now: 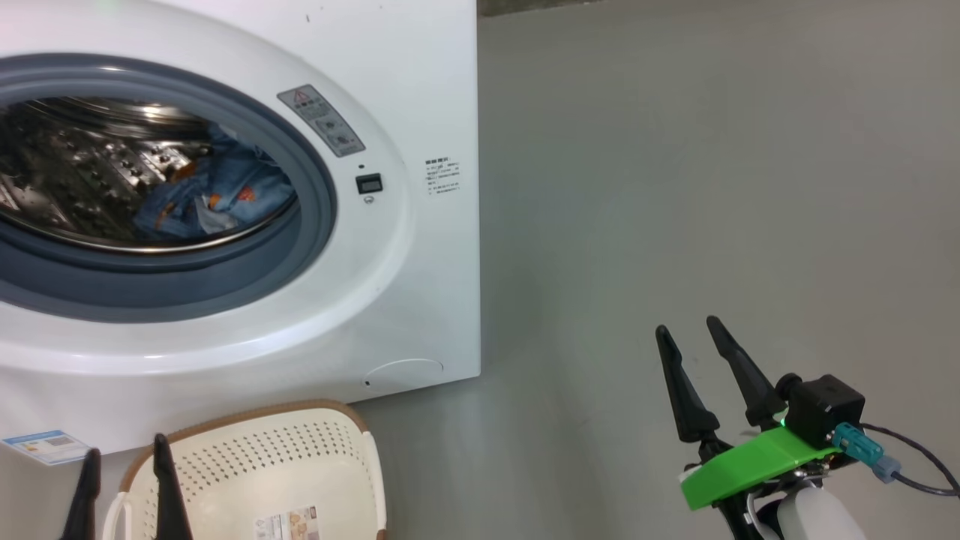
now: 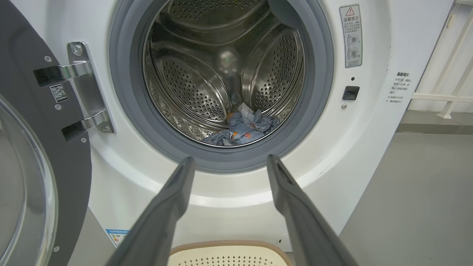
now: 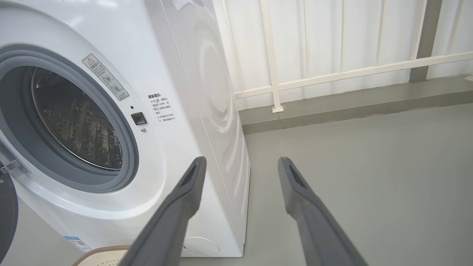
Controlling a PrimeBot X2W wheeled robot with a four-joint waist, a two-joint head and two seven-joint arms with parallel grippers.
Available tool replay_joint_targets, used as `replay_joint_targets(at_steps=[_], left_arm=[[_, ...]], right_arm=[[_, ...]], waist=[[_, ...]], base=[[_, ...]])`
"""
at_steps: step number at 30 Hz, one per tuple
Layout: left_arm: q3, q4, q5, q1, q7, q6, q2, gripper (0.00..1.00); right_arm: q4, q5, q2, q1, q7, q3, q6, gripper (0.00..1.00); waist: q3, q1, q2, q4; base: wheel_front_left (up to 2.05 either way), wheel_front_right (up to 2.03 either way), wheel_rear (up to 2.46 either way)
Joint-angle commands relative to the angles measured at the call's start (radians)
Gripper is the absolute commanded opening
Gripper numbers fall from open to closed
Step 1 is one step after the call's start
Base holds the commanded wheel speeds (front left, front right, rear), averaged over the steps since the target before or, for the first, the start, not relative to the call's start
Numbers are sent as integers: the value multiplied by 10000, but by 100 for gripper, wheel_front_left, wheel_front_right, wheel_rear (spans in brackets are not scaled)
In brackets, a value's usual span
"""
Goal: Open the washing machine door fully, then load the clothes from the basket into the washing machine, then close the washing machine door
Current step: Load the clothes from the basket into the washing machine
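The white washing machine point(image 1: 420, 90) stands with its mouth uncovered. Light blue clothes point(image 1: 217, 195) printed in orange lie low in the steel drum point(image 2: 221, 70), also the clothes point(image 2: 244, 127). The black door point(image 2: 40, 166) is swung wide to the left on its hinge point(image 2: 83, 87). The cream basket point(image 1: 300, 465) sits on the floor before the washer, with nothing but its label inside. My left gripper point(image 1: 126, 451) is open beside the basket's left end, its fingers aimed at the drum point(image 2: 228, 162). My right gripper point(image 1: 688, 326) hangs open over bare floor to the right.
Grey floor point(image 1: 712, 187) spreads wide to the right of the washer. A white railing point(image 3: 332, 74) and pale wall run behind it. A blue energy sticker point(image 1: 46, 446) and round filter cap point(image 1: 405, 371) sit low on the washer front.
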Motion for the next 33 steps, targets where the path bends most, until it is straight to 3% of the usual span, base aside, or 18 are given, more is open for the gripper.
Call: replay_joint_targets(at_steps=[1,7,12,33], left_arm=[[220,-347,-107,-8,-51,147,129,100],[-145,-683,-280,620,-51,658,127,100],[-347,-906,-289,925,-51,827,127,100],[-387,-1065,-338,998,-51,698,126,100]], right_arm=[[-253,-125,36,70,-48,228,16,100],[-341,-276,36,234,-48,167,16,100],[-430,-362,36,342,-48,88,16,100],[-530,-464,36,435,-48,7,16,100]], waist=[[-88,0,0,62],[-243,0,0,126],[-288,0,0,219],[-288,0,0,431]], base=[[0,0,0],[0,0,0],[0,0,0],[0,0,0]])
